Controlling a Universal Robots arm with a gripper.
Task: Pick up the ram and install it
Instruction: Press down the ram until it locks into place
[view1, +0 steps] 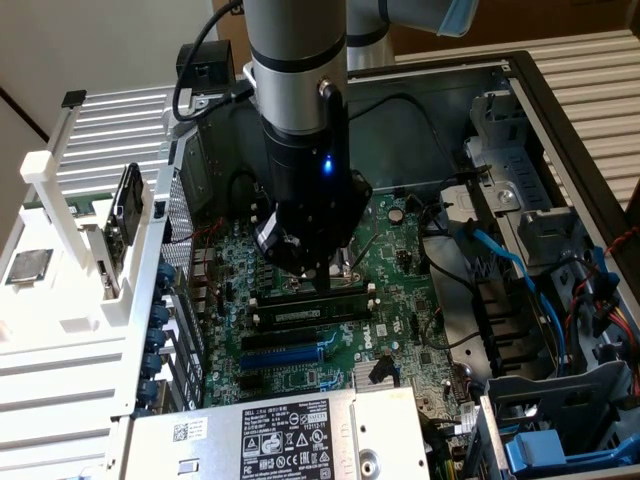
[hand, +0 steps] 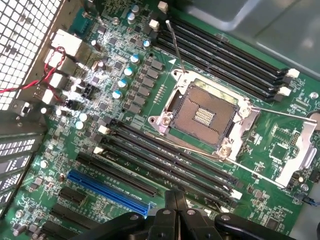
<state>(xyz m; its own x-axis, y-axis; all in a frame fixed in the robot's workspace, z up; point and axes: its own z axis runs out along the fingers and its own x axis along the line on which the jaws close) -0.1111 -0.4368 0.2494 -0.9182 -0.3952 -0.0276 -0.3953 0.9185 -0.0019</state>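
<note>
The ram (view1: 312, 311), a long dark stick with a white label, stands on edge in one of the black slots with white end clips, near the middle of the motherboard (view1: 400, 330). My gripper (view1: 328, 281) hangs straight above the stick's middle, its tips at or just over the top edge; whether they touch I cannot tell. In the wrist view my gripper (hand: 175, 200) is shut, the black fingers (hand: 170, 210) pressed together with nothing between them, over the bank of black slots (hand: 170, 160).
An open CPU socket (hand: 207, 115) with its metal lever sits beyond the slots. A blue connector slot (hand: 107, 186) lies beside them. The power supply (view1: 290, 440), the drive cage with blue cables (view1: 510, 270) and the case wall (view1: 170, 260) close in the board.
</note>
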